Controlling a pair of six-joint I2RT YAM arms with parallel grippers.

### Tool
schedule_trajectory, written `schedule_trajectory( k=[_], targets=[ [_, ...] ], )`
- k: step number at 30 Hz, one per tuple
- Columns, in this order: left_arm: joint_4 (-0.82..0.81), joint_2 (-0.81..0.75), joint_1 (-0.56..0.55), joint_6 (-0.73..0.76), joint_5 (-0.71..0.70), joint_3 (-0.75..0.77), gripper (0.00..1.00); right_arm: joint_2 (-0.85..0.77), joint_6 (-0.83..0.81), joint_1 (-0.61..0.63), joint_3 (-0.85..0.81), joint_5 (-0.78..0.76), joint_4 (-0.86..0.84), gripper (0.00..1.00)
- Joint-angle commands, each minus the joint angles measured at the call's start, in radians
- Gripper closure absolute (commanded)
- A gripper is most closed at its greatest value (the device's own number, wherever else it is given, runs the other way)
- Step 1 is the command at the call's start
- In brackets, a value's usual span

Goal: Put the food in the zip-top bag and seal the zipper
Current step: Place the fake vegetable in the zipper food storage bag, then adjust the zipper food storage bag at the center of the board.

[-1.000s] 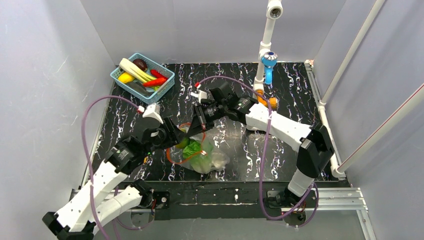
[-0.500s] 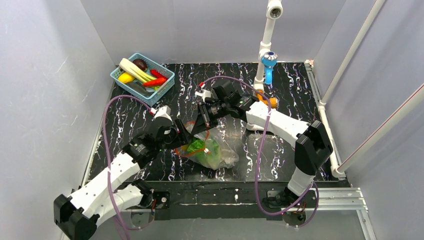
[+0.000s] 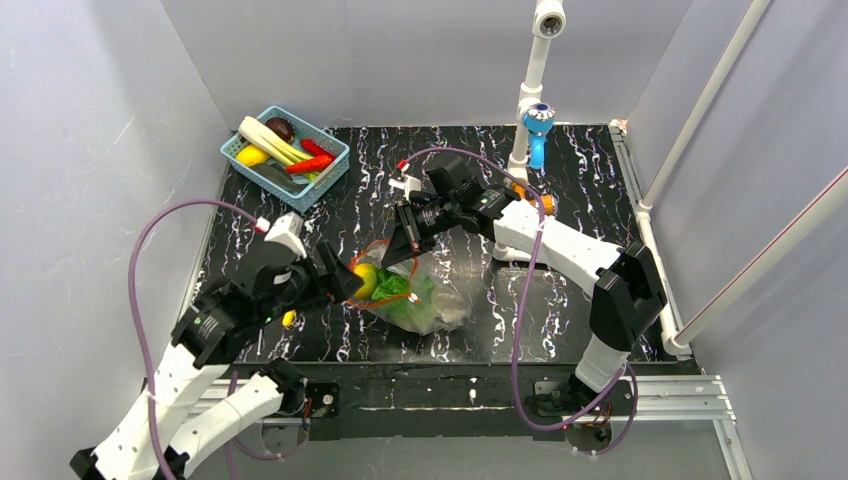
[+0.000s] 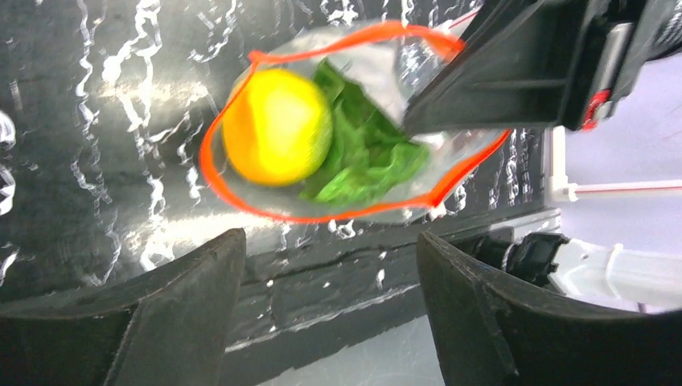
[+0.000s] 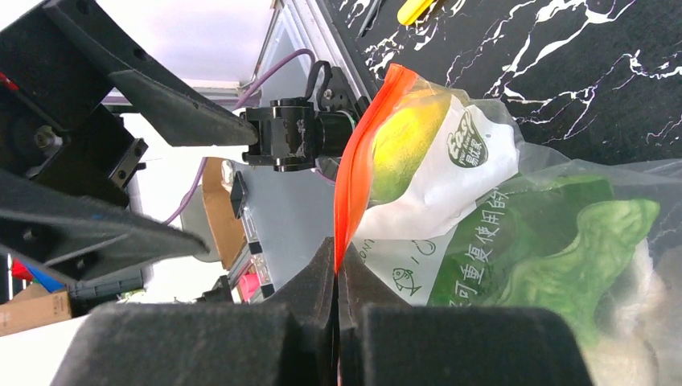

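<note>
Left gripper (image 4: 330,235): my jaws stand wide apart with nothing between them, facing the bag's mouth from just in front and not touching it.
Yellow piece (image 3: 288,318): a small scrap on the table (image 3: 580,180) beside my left arm; I can't tell what it is.
Fruit (image 4: 277,127): just inside the mouth, ringed by the zipper, lying against the lettuce.
Zipper (image 4: 322,217): unsealed, pulled into an open loop around the fruit and the lettuce's edge.
Bag (image 3: 440,300): lying near the table's front middle, its mouth lifted towards my left arm and its closed end on the table.
Lettuce (image 4: 362,153): inside the bag, deeper than the fruit, filling its middle.
Garlic (image 3: 452,318): a pale lump at the bag's closed end, beside the lettuce; the plastic blurs it.
Right gripper (image 5: 336,257): my fingers are pressed together on the zipper strip at the mouth's far side, holding that edge up off the table.
Basket (image 3: 285,150): at the far left corner, well apart from the bag, with the leek (image 3: 268,140) and chili (image 3: 308,165) inside.
</note>
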State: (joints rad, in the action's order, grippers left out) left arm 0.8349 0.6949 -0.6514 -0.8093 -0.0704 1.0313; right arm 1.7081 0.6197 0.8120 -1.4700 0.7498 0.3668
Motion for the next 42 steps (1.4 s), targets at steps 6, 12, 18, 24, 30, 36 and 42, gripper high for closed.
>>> schedule_trajectory(
  k=[6,12,18,24,30,36,42],
  targets=[
    [0.2,-0.056,-0.002,-0.113,-0.134,-0.079,0.61,-0.068,-0.001,0.001,-0.049,0.04,-0.032,0.99],
    [0.091,-0.004,0.0,-0.145,-0.135,-0.141,0.62,-0.063,0.0,0.002,-0.049,0.045,-0.029,0.99],
    [-0.007,0.051,0.003,-0.144,-0.099,-0.182,0.61,-0.056,0.005,0.001,-0.051,0.053,-0.036,0.99],
    [0.015,0.067,0.003,-0.159,-0.133,-0.202,0.8,-0.052,0.01,0.002,-0.056,0.061,-0.042,0.99],
    [-0.019,0.045,0.007,-0.167,-0.138,-0.233,0.79,-0.049,0.011,0.002,-0.058,0.064,-0.042,0.99],
    [-0.088,0.081,0.009,-0.178,-0.108,-0.27,0.63,-0.043,0.014,0.003,-0.055,0.066,-0.042,0.99],
    [-0.103,0.099,0.009,-0.101,-0.106,-0.208,1.0,-0.034,-0.008,0.009,-0.063,0.044,-0.006,0.99]
  ],
)
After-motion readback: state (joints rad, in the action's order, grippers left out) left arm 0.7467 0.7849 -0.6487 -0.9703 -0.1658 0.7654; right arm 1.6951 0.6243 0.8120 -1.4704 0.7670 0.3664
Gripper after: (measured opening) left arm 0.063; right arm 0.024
